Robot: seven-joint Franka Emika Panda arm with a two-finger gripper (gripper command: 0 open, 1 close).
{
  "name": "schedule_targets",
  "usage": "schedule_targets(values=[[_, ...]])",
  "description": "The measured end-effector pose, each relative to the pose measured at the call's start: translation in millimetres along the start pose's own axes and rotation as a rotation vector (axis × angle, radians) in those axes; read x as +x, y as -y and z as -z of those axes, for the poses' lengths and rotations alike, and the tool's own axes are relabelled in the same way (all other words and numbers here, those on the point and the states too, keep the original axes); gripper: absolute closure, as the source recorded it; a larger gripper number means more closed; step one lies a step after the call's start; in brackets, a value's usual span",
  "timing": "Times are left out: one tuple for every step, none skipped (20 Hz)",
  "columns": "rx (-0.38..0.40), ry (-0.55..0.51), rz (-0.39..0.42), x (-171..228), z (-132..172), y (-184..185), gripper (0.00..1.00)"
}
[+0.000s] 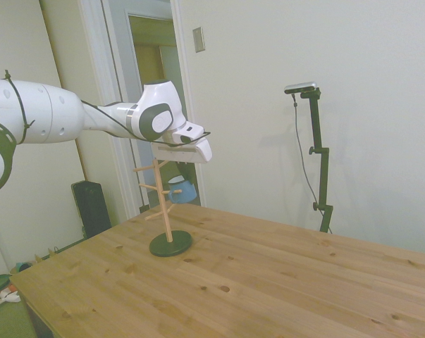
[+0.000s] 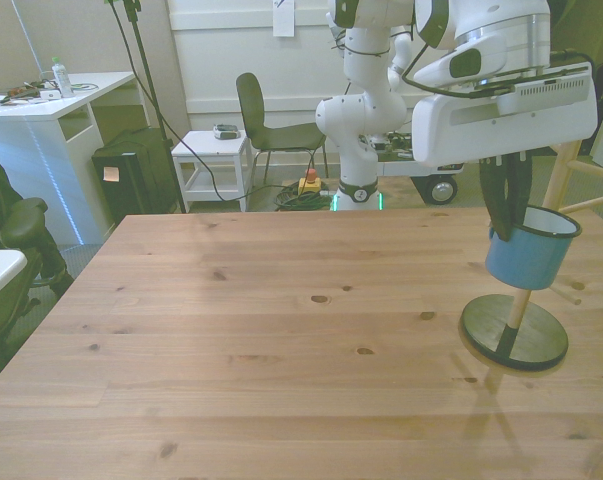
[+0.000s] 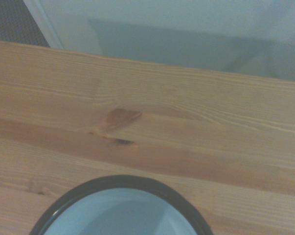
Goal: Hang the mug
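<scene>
Side, front and wrist views of a single moment in the hanging task. The mug [image 2: 529, 250] sits at the right of the front view, lifted clear of the table [image 2: 281, 330] and held beside the wooden mug tree [image 2: 556, 190], whose dark round base [image 2: 514, 333] rests on the boards directly below it. The gripper [image 2: 508, 215] reaches down from the white wrist housing, its dark fingers closed over the mug's rim, one inside the cup and one outside.

In the side view the mug [image 1: 182, 190] appears left of centre, level with the middle pegs [image 1: 175, 192] and apparently just behind the post; from this distance it cannot be settled whether the handle already sits over a peg.

Progress, as judged: lifting and carrying to the tree look complete; seating the handle on a peg and letting go remain, or at least the letting go.

Orientation: the mouth faces upward and leans slightly toward the front view's upper right, so the cup's long axis stands near vertical with a small tilt. The wrist view confirms the open mouth, showing the dark rim [image 3: 123, 180] and pale interior against the table planks. The handle is visible in the side view, at the cup's left.
</scene>
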State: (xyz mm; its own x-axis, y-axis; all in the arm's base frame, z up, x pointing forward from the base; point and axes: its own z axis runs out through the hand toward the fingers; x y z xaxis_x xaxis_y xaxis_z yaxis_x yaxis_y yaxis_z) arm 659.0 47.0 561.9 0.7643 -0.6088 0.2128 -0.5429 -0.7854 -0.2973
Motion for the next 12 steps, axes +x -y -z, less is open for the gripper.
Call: schedule_targets(values=[[-0.004,0.001,-0.004,-1,-1,-4,0.0],[-0.007,0.002,-0.009,-1,-3,-9,0.0],[-0.009,0.001,-0.012,-2,-4,-13,0.0],[-0.009,-0.001,-0.015,-2,-5,-17,0.0],[-0.011,0.0,-0.018,-3,-5,-21,0.0],[-0.013,0.0,-0.02,-4,-5,-25,0.0],[-0.012,-0.001,-0.019,-6,-5,-26,0.0],[-0.008,-0.004,-0.016,-6,-2,-23,0.0],[-0.003,-0.008,-0.013,-6,0,-21,0.0],[0.0,-0.01,-0.011,-6,2,-19,0.0],[0.001,-0.013,-0.013,-5,4,-19,0.0],[0.001,-0.018,-0.019,-2,6,-23,0.0]])
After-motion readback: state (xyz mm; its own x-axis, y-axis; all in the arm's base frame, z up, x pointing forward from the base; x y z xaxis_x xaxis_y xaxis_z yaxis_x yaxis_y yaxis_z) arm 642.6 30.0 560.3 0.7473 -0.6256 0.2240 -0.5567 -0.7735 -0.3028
